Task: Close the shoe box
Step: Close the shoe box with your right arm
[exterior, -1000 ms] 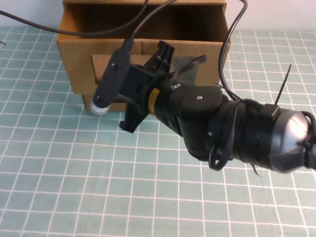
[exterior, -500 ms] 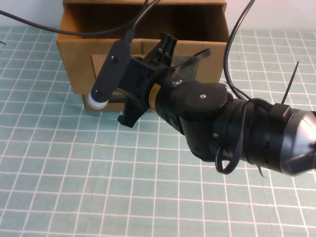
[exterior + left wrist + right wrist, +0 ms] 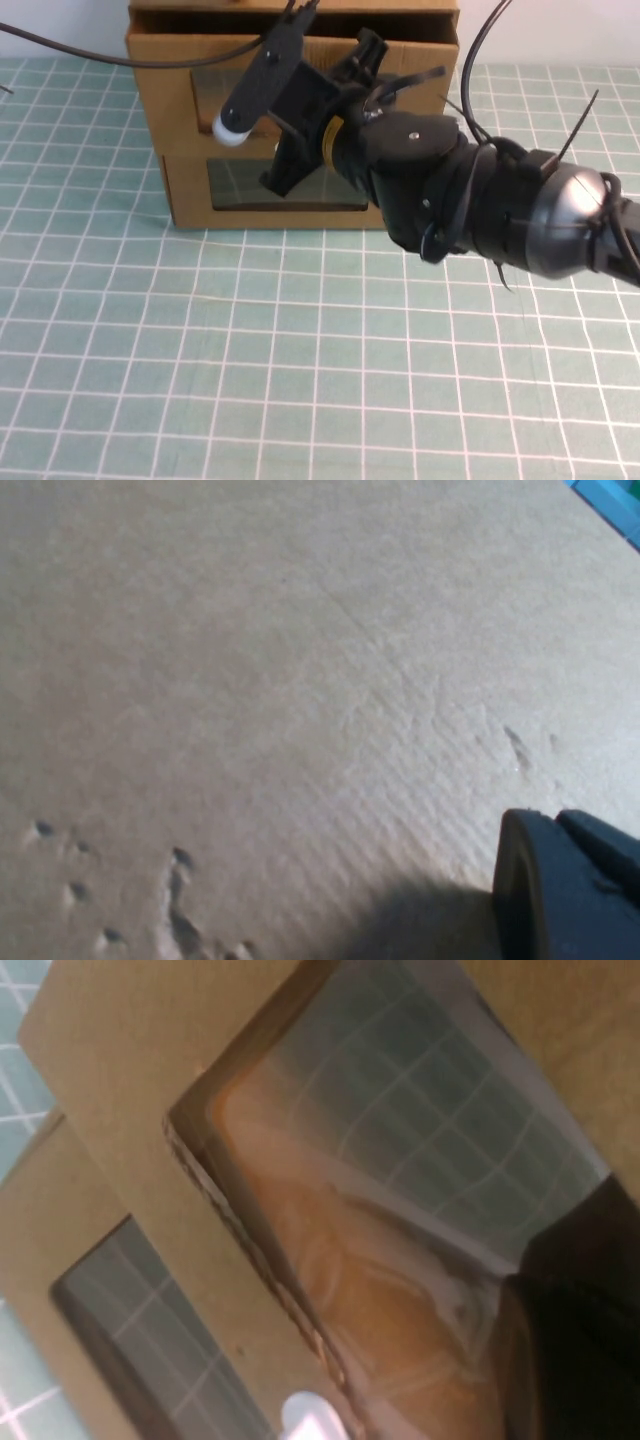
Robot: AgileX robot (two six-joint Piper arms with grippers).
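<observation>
Against the shoe box [image 3: 190, 120] front, right gripper [image 3: 345, 85], left gripper [image 3: 570, 890] touching cardboard.

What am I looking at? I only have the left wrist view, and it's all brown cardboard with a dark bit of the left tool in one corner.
Observer: The high view shows two stacked cardboard boxes. The shoe box is the upper one, resting on a lower box.
Operator: Where is the right tool?
Observer: The right tool is up against the shoe box's front, at its clear window.
Operator: Is the drawer in?
Observer: Its front still stands out past the lower box's front. The left tool does not show in the high view.
</observation>
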